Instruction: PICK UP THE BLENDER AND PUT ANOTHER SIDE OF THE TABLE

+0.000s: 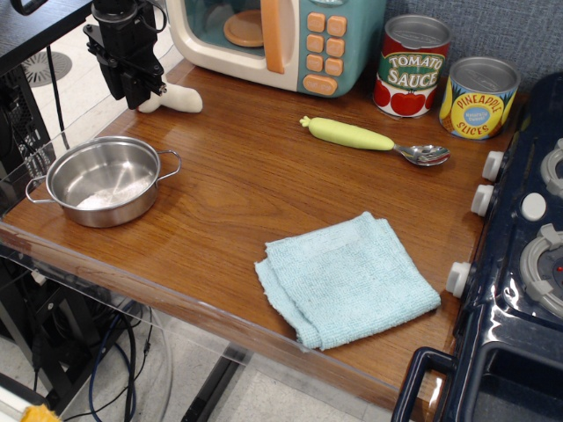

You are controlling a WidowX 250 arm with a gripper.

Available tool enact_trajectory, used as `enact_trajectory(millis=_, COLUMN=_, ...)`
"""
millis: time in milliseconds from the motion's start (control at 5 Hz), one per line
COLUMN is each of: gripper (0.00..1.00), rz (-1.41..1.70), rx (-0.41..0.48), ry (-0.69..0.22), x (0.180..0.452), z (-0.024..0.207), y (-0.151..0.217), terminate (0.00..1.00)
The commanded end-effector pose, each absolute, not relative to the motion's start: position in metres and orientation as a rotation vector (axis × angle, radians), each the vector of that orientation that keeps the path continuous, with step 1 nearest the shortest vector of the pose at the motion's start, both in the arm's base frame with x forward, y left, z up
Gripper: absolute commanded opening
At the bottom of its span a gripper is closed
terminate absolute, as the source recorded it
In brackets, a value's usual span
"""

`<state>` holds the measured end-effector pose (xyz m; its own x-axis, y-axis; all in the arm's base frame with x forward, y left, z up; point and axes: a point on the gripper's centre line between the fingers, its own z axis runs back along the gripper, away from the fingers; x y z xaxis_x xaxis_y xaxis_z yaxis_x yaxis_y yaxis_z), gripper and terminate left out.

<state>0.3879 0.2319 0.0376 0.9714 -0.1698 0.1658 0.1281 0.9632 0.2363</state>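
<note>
The pincer (141, 88) hangs low over the far left corner of the bench (246, 185), its black fingers pointing down at the cap end of the toy mushroom (176, 99). From this angle its body hides the fingertips, so I cannot tell whether it is clenched on the toy or has let go. The mushroom lies on its side; its cream stem sticks out to the right and seems to rest on the wood, while the cap is almost wholly covered by the pincer.

Just in front of it, toward the near left edge, sits a steel pot (104, 180), apart from the toy. Behind it stands the toy microwave (281, 40). Further right lie a spoon (374, 141) with a yellow-green handle, a tomato sauce can (413, 66) and a pineapple can (478, 97). A light blue cloth (347, 277) lies folded near the front, and a dark blue toy stove (519, 264) fills the right side.

By my reading, this is the setting-down step: the toy looks to be at its place in the corner. If so, the next move calls for parting the fingers fully and lifting straight up, so the soft stem is not dragged along or nudged into the pot.
</note>
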Motion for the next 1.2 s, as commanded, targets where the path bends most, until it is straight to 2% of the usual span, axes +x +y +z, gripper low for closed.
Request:
enact_trajectory(millis=0, gripper=1.00, rz=-0.101, rx=0.261, ry=-0.258, x=0.385, z=0.086, y=0.237, terminate=0.00)
enact_trajectory(millis=200, gripper=1.00, rz=-0.082, rx=0.267, ry=-0.278, x=0.382, z=0.106, y=0.235, terminate=0.00)
enact_trajectory(millis=400, gripper=1.00, rz=-0.051, rx=0.256, ry=-0.337, x=0.379, z=0.135, y=0.231, terminate=0.00)
enact_trajectory(millis=600, gripper=1.00, rz=-0.051, rx=0.272, ry=-0.380, x=0.370, z=0.153, y=0.220, terminate=0.00)
enact_trajectory(millis=1000, gripper=1.00, rz=-0.051, rx=0.272, ry=-0.380, x=0.370, z=0.153, y=0.220, terminate=0.00)
